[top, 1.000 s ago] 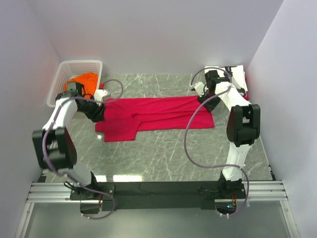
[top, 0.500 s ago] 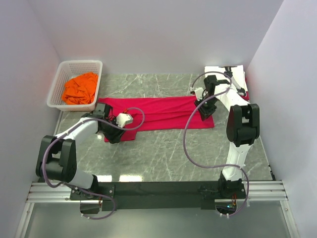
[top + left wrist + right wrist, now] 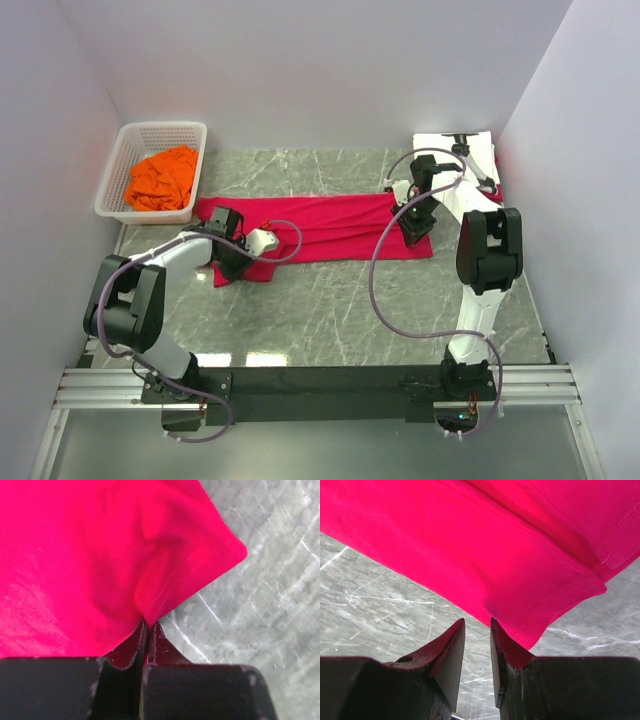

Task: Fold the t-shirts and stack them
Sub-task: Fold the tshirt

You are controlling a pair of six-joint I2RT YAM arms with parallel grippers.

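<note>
left gripper (image 3: 146, 630) jaws pinch crimson t-shirt (image 3: 330, 225) corner, shirt flat on counter (image 3: 340, 310); right gripper (image 3: 477, 625) jaws narrowly apart at the hem (nothing caught). Lifting now risks a one-sided, skewed fold.

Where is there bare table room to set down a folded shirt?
Free: the marble between the red t-shirt and the arm bases, and the strip behind it by the back wall. Crowded: the basket corner with the orange t-shirt.

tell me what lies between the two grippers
The red t-shirt, lying flat, spans from the left gripper, shut on one corner, to the open right gripper at the other end; the top view shows it.
</note>
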